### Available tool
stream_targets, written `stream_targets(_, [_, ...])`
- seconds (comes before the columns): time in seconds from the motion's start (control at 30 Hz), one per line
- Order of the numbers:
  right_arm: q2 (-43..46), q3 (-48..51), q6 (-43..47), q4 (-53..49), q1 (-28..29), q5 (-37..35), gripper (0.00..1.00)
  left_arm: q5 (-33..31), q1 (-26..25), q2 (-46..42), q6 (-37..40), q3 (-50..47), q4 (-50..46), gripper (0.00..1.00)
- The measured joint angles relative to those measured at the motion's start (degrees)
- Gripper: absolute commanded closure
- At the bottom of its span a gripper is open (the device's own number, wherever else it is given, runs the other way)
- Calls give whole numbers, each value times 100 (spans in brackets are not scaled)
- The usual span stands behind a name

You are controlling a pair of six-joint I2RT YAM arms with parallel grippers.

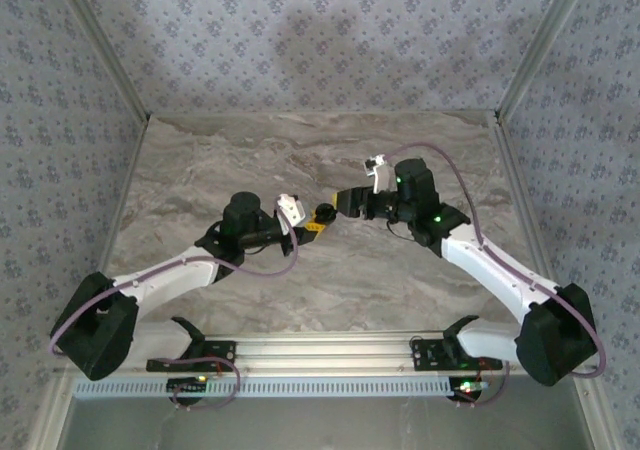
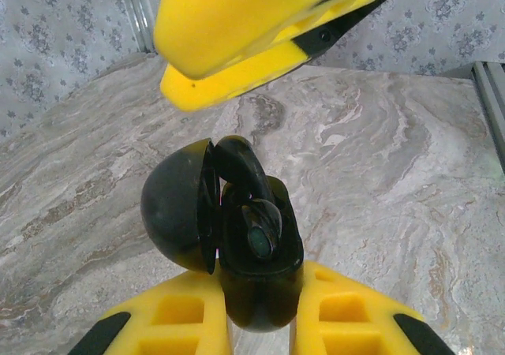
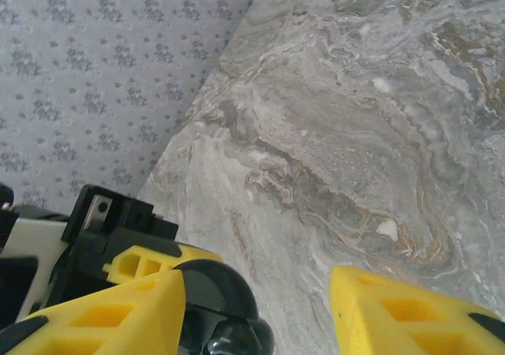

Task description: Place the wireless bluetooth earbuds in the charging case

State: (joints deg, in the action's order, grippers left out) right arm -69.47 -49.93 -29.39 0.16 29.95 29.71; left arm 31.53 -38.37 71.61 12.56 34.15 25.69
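The left gripper point(image 2: 260, 323), yellow plastic fingers clamped on a glossy black plastic charging case point(image 2: 264, 296), presents it with its domed lid point(image 2: 173, 213) swung open. One small black earbud point(image 2: 259, 233) sits inside. Such buds look light, hard and slick, so a pinch across the stem seems best. Beyond, the right gripper point(image 3: 256, 288) hangs spread and empty over the grey veined marble table point(image 2: 379, 173).

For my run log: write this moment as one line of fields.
left pincer: shut on charging case | lid: open | black earbud: in case | right pincer: open, near case
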Motion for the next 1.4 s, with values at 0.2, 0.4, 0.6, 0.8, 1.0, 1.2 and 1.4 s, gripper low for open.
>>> stream_targets(0.2, [304,52,-26,-44,-37,151,60,0,0,0,-2,2,-20,88])
stream_targets(0.4, [308,96,-61,-140,-37,223,65,0,0,0,-4,2,-20,88])
stream_targets(0.6, [87,101,-79,-170,-31,326,65,0,0,-2,-17,4,-22,88])
stream_targets(0.8, [-9,101,-81,-170,9,448,67,-2,0,-9,-17,4,-42,87])
stream_targets(1.0, [-70,101,-81,-168,35,560,69,-2,0,-37,-20,7,-61,88])
stream_targets(1.2, [-146,101,-81,-170,94,649,73,-7,0,-46,-20,7,-66,88])
stream_targets(1.4, [-149,98,-79,-168,129,730,73,-39,0,-94,-17,9,-127,88])
